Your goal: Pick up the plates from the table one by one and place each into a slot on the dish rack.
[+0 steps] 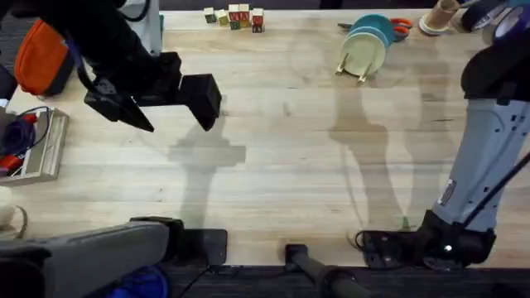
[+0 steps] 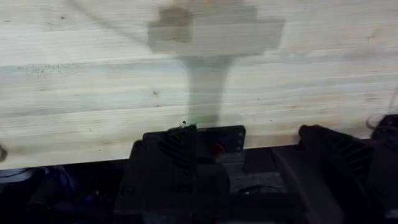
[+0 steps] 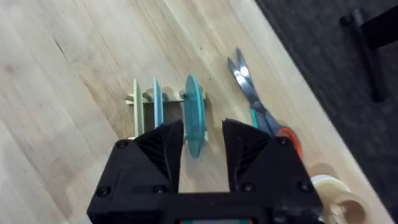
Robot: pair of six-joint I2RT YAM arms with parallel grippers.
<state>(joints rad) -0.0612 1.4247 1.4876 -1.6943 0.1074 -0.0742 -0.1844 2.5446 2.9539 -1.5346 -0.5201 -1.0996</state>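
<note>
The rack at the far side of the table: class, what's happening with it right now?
The right tool is raised off to the right of the wooden rack, its jaws partly open and empty, clear of a turquoise plate standing upright in a slot. A blue plate and a cream plate stand in slots beside it. The left tool hovers over bare table, holding nothing.

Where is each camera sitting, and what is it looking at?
Overhead: above the arm bases, looking down and forward over the table; both arms show, the left end effector raised.
Left wrist: on the left arm, facing bare planks.
Right wrist: on the right arm, its open end effector empty, facing a turquoise plate in the dish rack.
Shared: overhead and right wrist both show rack and scissors.
</note>
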